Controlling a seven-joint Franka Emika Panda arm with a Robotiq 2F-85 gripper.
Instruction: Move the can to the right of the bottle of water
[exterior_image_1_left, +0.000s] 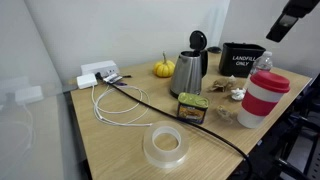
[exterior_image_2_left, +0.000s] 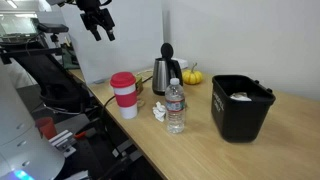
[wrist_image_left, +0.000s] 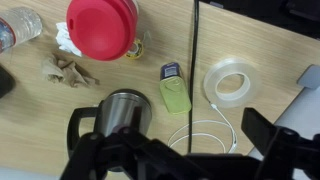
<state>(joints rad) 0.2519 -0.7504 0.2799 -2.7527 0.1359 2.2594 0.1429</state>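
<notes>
The can (exterior_image_1_left: 192, 107) is a short dark tin with a yellow-green top, on the wooden table in front of the steel kettle (exterior_image_1_left: 188, 70). In the wrist view the can (wrist_image_left: 174, 90) lies between the kettle (wrist_image_left: 125, 112) and a tape roll (wrist_image_left: 230, 82). The water bottle (exterior_image_2_left: 175, 105) stands beside a red-lidded cup (exterior_image_2_left: 124, 93); it also shows at the wrist view's top left corner (wrist_image_left: 18, 25). The can is partly hidden in that exterior view. My gripper (exterior_image_2_left: 98, 24) hangs high above the table, open and empty; its fingers frame the wrist view's lower edge (wrist_image_left: 175, 150).
A black bin (exterior_image_2_left: 240, 107), a small yellow pumpkin (exterior_image_1_left: 163, 68), crumpled paper (wrist_image_left: 70, 68), and a white power strip (exterior_image_1_left: 97, 73) are on the table. A black cable (wrist_image_left: 196, 50) and a white cable (wrist_image_left: 215, 135) cross it. The tape roll (exterior_image_1_left: 166, 145) lies near the front edge.
</notes>
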